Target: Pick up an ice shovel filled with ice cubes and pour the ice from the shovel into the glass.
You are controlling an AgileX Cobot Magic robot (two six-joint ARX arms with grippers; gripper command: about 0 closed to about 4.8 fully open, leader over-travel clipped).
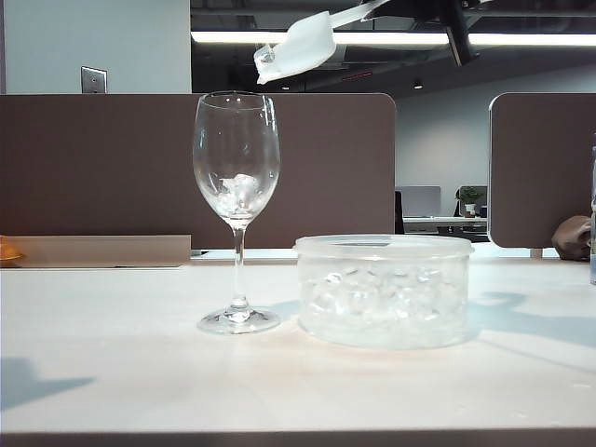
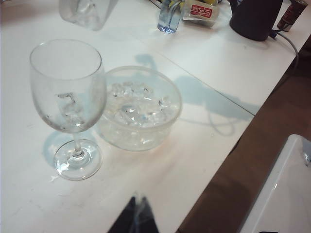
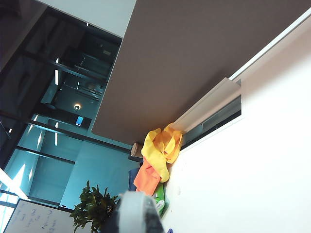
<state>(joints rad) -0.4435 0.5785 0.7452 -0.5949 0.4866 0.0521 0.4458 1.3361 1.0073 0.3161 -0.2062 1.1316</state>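
The right end effector (image 1: 458, 11) sits at the very top of the exterior view, above the bench. Its fingers are clamped nearly shut on the thin handle of the ice shovel (image 1: 296, 47). The shovel head hangs tilted down just above the rim of the glass (image 1: 237, 158), a bit toward the tub side, with one ice cube (image 1: 267, 56) at its lip. Some ice cubes (image 1: 238, 191) already lie in the glass bowl, so I'd say the pour is underway and mostly done. Next move probably needs a little more tilt while keeping the lip over the rim, since a stray cube could bounce off the glass edge.

The left end effector (image 2: 135, 218) is only a dark tip in its wrist view, but it's closed. It hangs back near the bench's front edge. The round tub of ice (image 1: 383, 291) stands right beside the glass foot, nothing blocking the pour
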